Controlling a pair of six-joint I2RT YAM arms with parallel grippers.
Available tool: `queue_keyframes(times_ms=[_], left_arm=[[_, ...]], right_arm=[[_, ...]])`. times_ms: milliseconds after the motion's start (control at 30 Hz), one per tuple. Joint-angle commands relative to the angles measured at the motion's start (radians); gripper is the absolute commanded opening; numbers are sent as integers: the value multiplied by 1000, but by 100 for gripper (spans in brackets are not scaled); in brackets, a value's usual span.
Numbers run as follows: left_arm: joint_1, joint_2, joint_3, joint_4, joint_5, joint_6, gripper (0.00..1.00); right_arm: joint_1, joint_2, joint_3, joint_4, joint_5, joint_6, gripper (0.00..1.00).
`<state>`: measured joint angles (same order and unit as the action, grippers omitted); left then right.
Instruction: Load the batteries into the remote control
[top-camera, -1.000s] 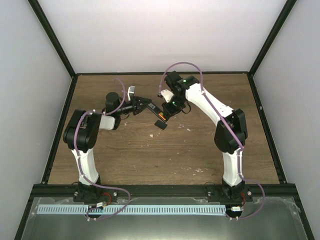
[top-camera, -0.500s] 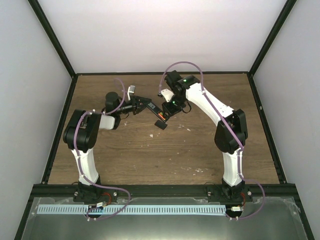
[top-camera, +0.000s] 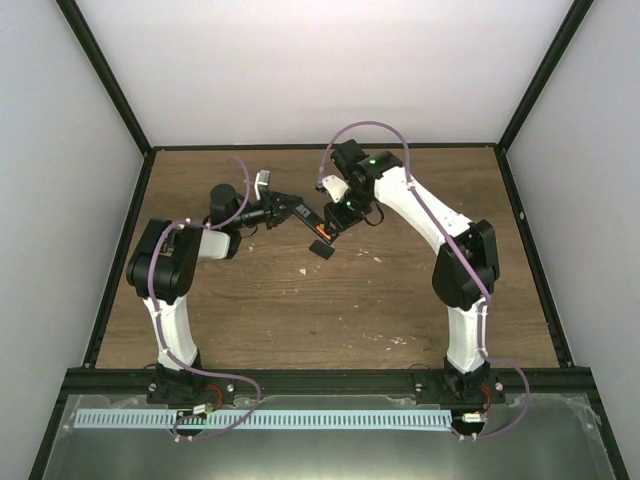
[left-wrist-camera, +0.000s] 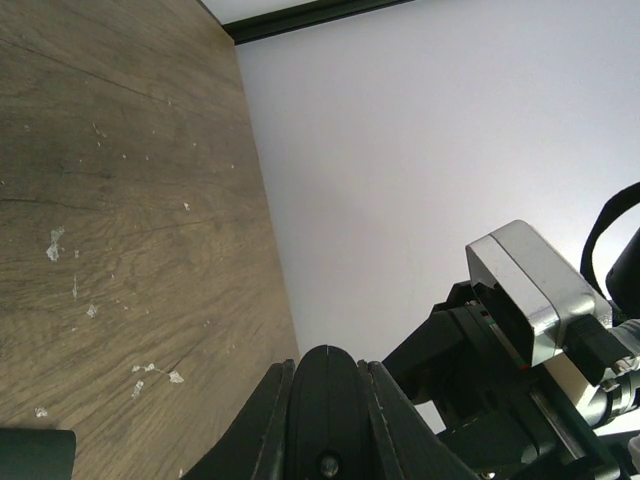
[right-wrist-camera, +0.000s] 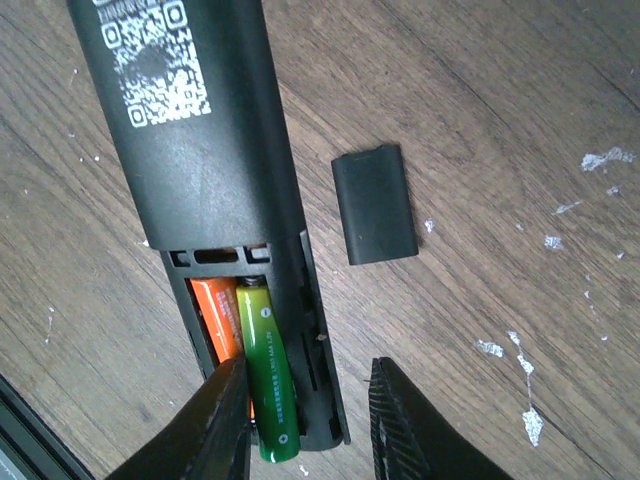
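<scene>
The black remote control (right-wrist-camera: 200, 150) hangs above the table with its back towards me and its battery bay uncovered. In the bay lie two batteries side by side, one showing orange (right-wrist-camera: 217, 320) and one showing green (right-wrist-camera: 265, 370); the green one pokes slightly past the remote's end. My right gripper (right-wrist-camera: 305, 420) stands open astride that end, its left finger (right-wrist-camera: 222, 420) against the orange battery and its right finger (right-wrist-camera: 400, 425) clear of the remote. My left gripper (left-wrist-camera: 327, 368) is shut on the remote's other end (left-wrist-camera: 325, 400). In the top view both grippers meet mid-table around the remote (top-camera: 308, 222).
The small black cover piece (right-wrist-camera: 373, 205) lies flat on the wooden table just right of the remote, also visible as a cover piece (top-camera: 322, 250) in the top view. Pale chips speckle the wood (right-wrist-camera: 525, 420). The right arm's wrist camera (left-wrist-camera: 530, 290) sits close to my left gripper.
The right gripper's fingers have spread apart at the remote's end. Both arms stay almost where they were, with the left still holding the remote.
</scene>
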<state>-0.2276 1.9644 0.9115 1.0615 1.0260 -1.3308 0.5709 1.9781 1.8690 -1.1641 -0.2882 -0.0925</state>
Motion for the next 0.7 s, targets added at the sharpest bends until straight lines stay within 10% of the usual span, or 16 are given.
queue_keyframes(times_ms=[0,667], left_arm=[[-7,7,18,55,61,-13,0],[13,5,13,61,73,-17,0]], right_arm=[[-1,-37,8,78,-5,-4,27],[-2,-137,-22,200,-45,35,36]])
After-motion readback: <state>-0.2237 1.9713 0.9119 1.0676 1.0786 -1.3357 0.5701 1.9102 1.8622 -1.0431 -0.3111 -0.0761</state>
